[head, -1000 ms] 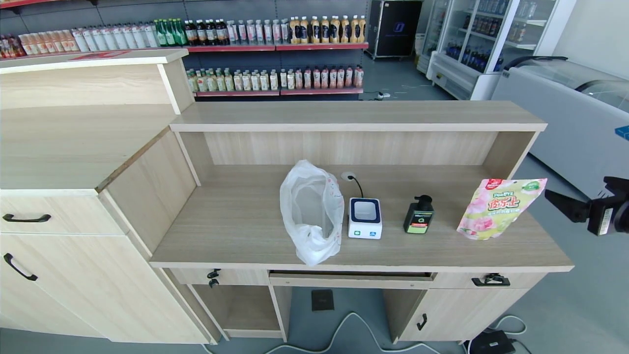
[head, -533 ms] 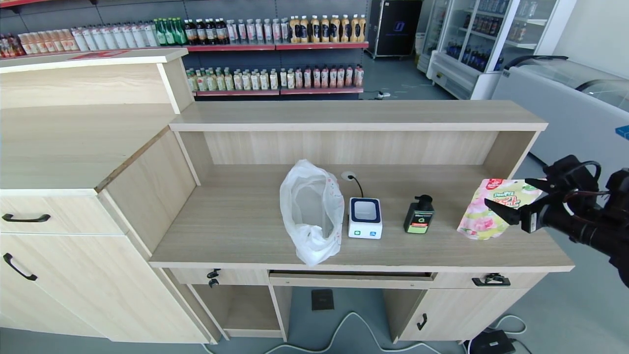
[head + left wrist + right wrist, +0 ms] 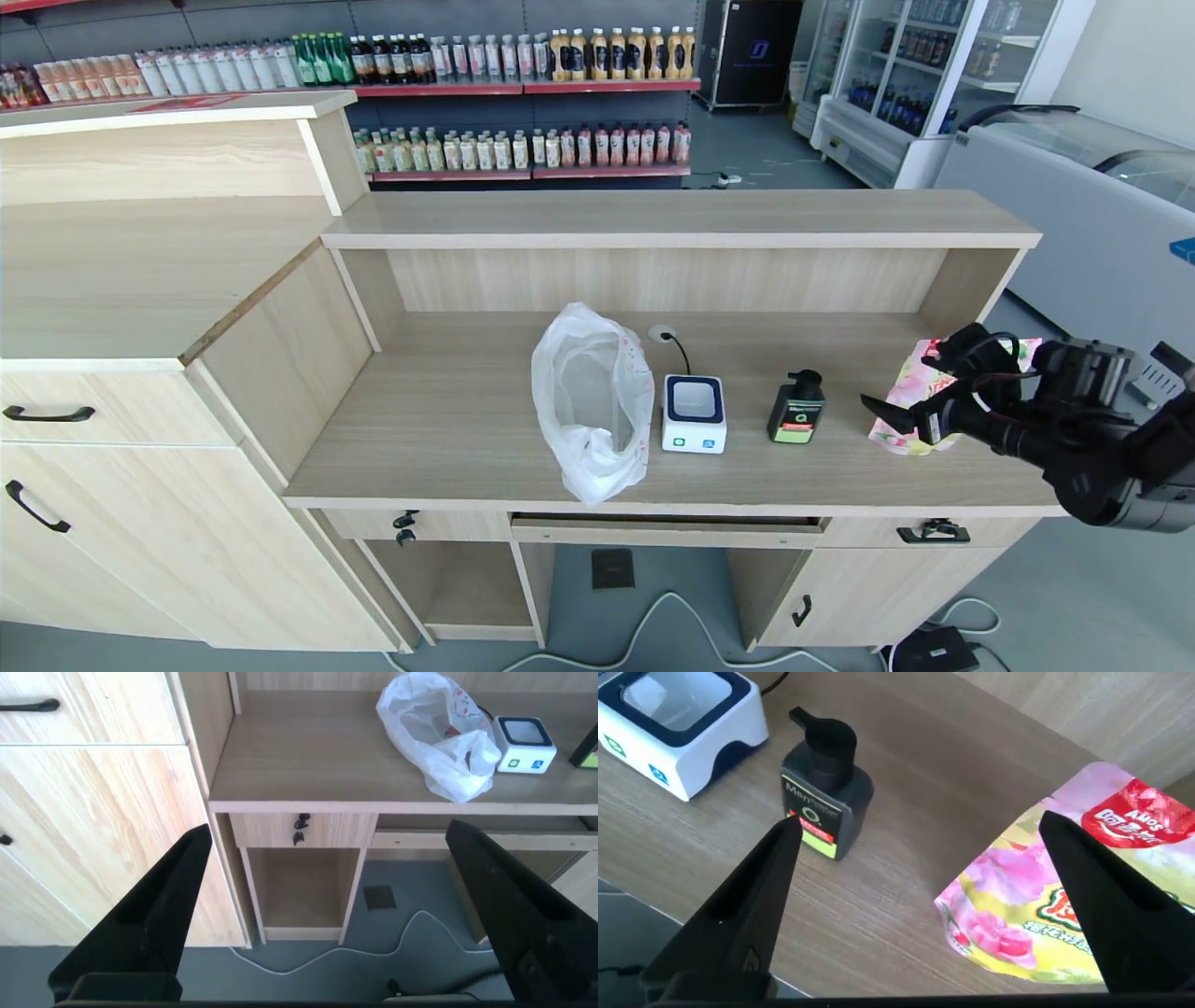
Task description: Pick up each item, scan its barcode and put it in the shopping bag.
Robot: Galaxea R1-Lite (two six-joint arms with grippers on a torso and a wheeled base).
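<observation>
Far left, the left hand [image 3: 327, 835] is held up in front of the counter [image 3: 448, 420], fingers spread wide and holding nothing. Up on the counter, the white shopping bag [image 3: 593, 401] stands crumpled, its mouth gaping towards us. Just beside it sits the little white scanner [image 3: 694, 413], window up, cable trailing to the back. Next along is a dark pump bottle [image 3: 795, 408], upright, with a green and red label.

At the right end lies the pink pouch [image 3: 896, 411], printed with flowers, a red patch at its top, which is up by the counter's side wall. I can't tell whether it leans or lies flat. The right hand [image 3: 904, 373] hovers over it, fingers spread, touching nothing.

Both items are out on the counter, so I'd call this the opening pick, with the dark pump bottle as the target. It looks hard and slippery: the hand needs to drop, close firmly around the bottle, then turn the barcode to the scanner window.
</observation>
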